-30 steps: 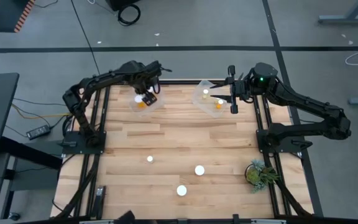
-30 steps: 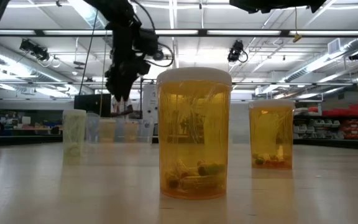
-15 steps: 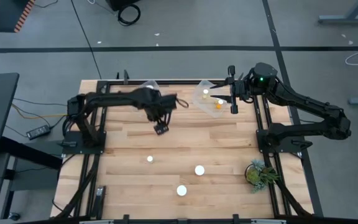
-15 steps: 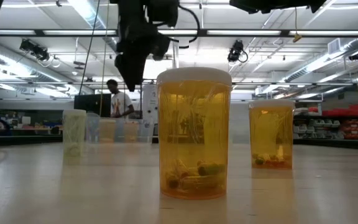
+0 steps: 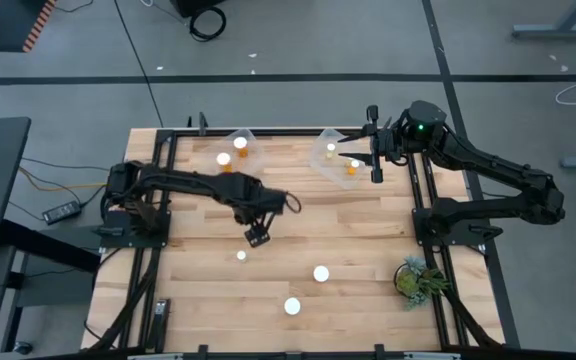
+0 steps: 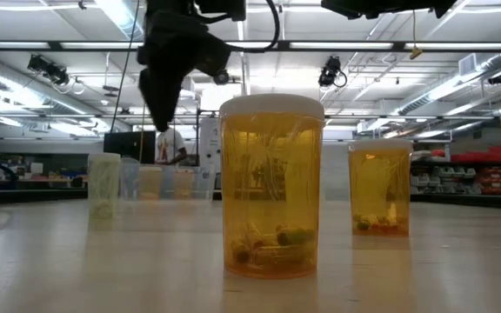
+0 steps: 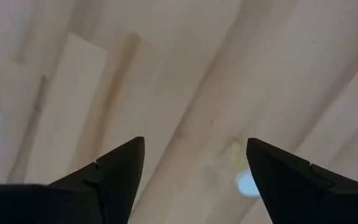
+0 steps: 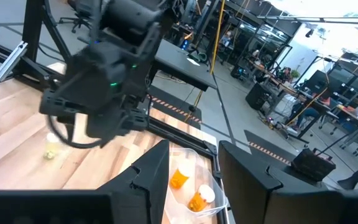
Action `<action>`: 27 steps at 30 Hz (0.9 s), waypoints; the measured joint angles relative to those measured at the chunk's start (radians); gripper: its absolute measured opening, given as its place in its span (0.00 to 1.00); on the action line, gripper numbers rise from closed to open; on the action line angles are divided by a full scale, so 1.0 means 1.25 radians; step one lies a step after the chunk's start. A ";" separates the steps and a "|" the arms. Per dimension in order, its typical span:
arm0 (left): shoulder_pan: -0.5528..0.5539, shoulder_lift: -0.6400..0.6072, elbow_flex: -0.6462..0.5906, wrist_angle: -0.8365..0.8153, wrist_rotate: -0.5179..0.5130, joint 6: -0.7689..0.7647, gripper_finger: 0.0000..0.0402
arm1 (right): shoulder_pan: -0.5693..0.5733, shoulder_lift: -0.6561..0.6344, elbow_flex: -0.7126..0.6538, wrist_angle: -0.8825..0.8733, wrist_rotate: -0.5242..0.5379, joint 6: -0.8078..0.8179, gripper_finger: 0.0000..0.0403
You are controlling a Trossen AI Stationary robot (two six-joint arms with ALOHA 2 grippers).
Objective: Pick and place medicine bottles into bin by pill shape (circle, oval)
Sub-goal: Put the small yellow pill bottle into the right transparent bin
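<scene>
left gripper (image 5: pixel 257 238) moved toward white-capped clear bottle (image 5: pixel 241 256).

Large open industrial lab or workshop hall. Bare grey concrete floor (image 5: pixel 298 40) around the rig, marked with dark tape lines. Long rows of fluorescent ceiling strip lights (image 6: pixel 355 45) overhead, exposed beams. Beyond the right gripper (image 8: pixel 194 171): black desks, computer monitors (image 8: pixel 309 81), office chairs, yellow-black hazard striping on the floor. Light butcher-block wooden table (image 5: pixel 288 215) in a black metal frame.
</scene>
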 joint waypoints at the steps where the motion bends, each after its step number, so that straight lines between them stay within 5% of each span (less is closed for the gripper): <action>1: -0.010 0.000 -0.010 0.000 0.001 -0.005 0.72 | 0.000 0.000 0.000 0.000 0.000 0.000 0.36; 13: -0.118 0.000 -0.034 0.058 0.004 -0.159 0.72 | 0.000 0.000 0.000 0.000 0.000 0.011 0.36; 27: -0.205 0.015 -0.034 0.080 -0.105 -0.246 0.72 | 0.000 0.000 0.000 0.013 0.000 0.017 0.36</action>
